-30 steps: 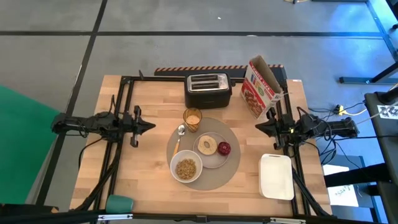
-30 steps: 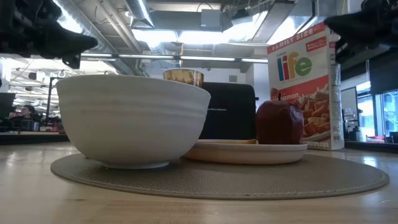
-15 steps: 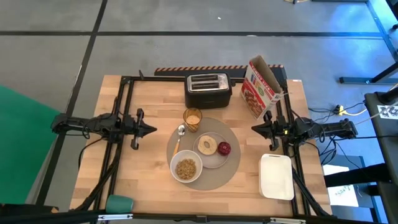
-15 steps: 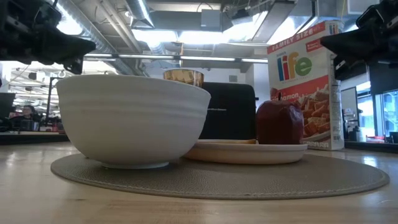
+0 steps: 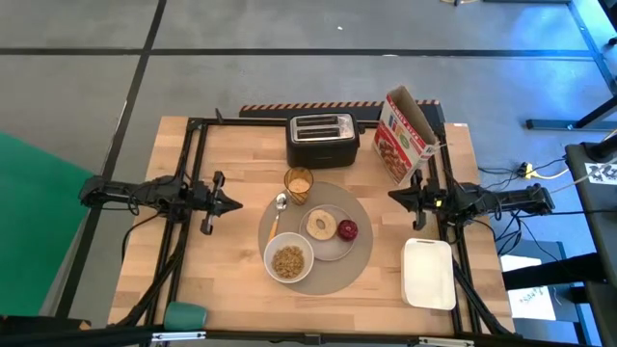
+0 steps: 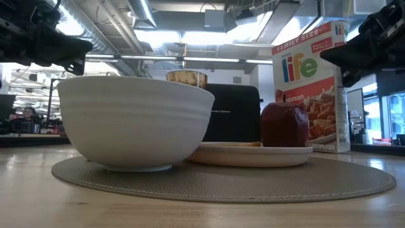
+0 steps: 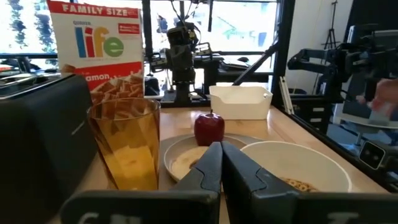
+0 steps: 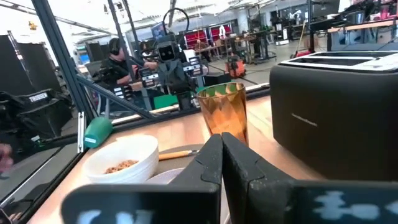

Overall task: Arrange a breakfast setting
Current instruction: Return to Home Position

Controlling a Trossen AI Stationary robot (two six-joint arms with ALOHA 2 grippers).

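Wooden table [image 5: 227,275]: grey mat [image 5: 344,275] centre, toaster [image 5: 322,138], cereal box [image 5: 405,137], white tray [image 5: 429,274], green cup [image 5: 185,314].

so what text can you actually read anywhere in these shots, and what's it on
"FAMILY SIZE": red banner at the top of the cereal box.
"life": large multicoloured logo on the same box front.
"...AMON": cut-off word under the logo, its start hidden.
Small print above the logo: too small to read.
Faint line of print on the side of the toaster: too small to read.
Roughly "THNDER": bold white lettering on the black case at the left in the right wrist view.
Nothing else is legible.
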